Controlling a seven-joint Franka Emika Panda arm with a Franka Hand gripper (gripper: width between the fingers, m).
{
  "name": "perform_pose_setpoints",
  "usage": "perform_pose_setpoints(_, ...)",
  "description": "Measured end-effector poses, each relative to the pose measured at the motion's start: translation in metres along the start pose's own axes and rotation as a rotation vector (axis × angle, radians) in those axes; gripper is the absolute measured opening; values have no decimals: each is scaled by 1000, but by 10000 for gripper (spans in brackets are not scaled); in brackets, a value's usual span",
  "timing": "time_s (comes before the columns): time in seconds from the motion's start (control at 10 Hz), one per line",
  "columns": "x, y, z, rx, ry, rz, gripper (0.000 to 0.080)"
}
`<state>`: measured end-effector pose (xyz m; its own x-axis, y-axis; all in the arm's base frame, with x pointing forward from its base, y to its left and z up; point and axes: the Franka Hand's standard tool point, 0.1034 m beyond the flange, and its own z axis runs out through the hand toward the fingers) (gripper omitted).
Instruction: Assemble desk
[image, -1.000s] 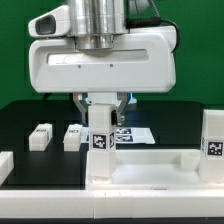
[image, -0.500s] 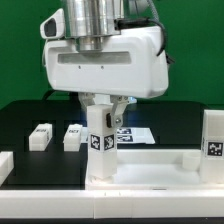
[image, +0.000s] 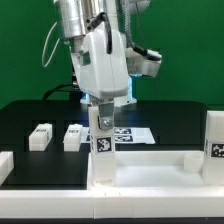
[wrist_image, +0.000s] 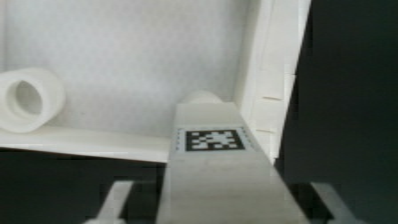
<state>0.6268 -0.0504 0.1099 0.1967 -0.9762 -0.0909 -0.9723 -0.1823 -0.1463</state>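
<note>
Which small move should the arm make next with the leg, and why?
Probably letting go of the leg and turning the open gripper back for a new grip. The gripper is closed on the leg, which stands upright in the corner of the panel at the exterior view's left; whether it is fully seated cannot be seen.

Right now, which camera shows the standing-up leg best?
The exterior view. There the leg shows from the side, upright on the desk panel, with its upper end in the end effector. The wrist view looks down along its length, so it appears shortened, with its tag facing the camera.
</note>
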Motion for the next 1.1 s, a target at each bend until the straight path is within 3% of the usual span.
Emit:
perform_pose_setpoints(0.1,0,0,0,-1,0,-24,288)
perform_pose_setpoints(0.2,-1,-1,0,-5,5,-81,472)
perform_pose_setpoints(0.3,-4,-4,-2,-24,22,-308,588)
perform_pose_setpoints(0.4,-9,-5,-3,-43,23,-490,588)
perform_pose_setpoints(0.5,-14,-5,-1,-55,16,-641,637)
perform_pose_setpoints(0.8,-11,-4,-1,-56,12,-797,646)
perform_pose_setpoints(1.1,-4,-12,-5,-107,2,-1335,648)
